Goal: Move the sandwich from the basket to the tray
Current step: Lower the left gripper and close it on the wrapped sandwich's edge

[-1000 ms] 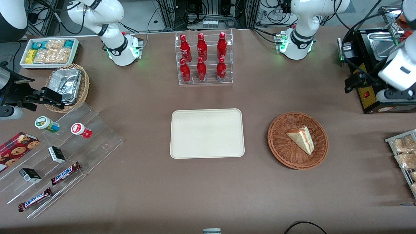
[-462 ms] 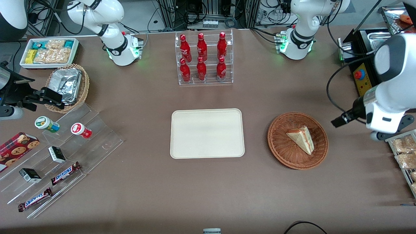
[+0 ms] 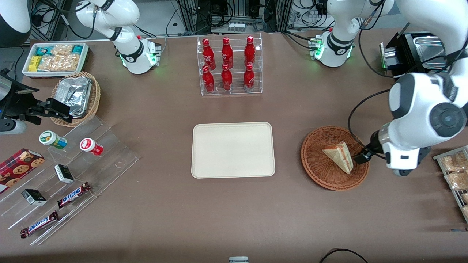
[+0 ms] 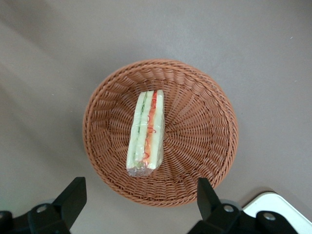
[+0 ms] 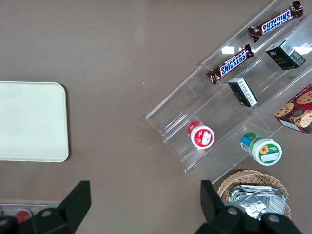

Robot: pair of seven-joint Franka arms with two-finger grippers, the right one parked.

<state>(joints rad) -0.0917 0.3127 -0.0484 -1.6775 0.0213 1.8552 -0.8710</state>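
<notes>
The sandwich [image 3: 339,156], a pale bread wedge, lies in the reddish-brown wicker basket [image 3: 317,171] toward the working arm's end of the table. In the left wrist view the sandwich [image 4: 146,132] shows its red, orange and green layers at the middle of the basket [image 4: 204,146]. The left arm's gripper [image 4: 141,199] is open and empty, hovering above the basket's rim, apart from the sandwich. In the front view the arm's wrist [image 3: 402,157] sits above the basket's edge and the black gripper is visible. The cream-white tray [image 3: 233,149] lies beside the basket; its corner shows in the left wrist view [image 4: 280,210].
A clear rack of red bottles [image 3: 229,65] stands farther from the front camera than the tray. A wire rack of snack packets [image 3: 453,171] and a black appliance [image 3: 413,54] are at the working arm's end. Acrylic steps with snacks [image 3: 73,171] lie toward the parked arm's end.
The left arm has swung in from the table's end and come down toward the basket; its wrist now hangs over the basket's edge. The sandwich, basket and tray have not moved.
</notes>
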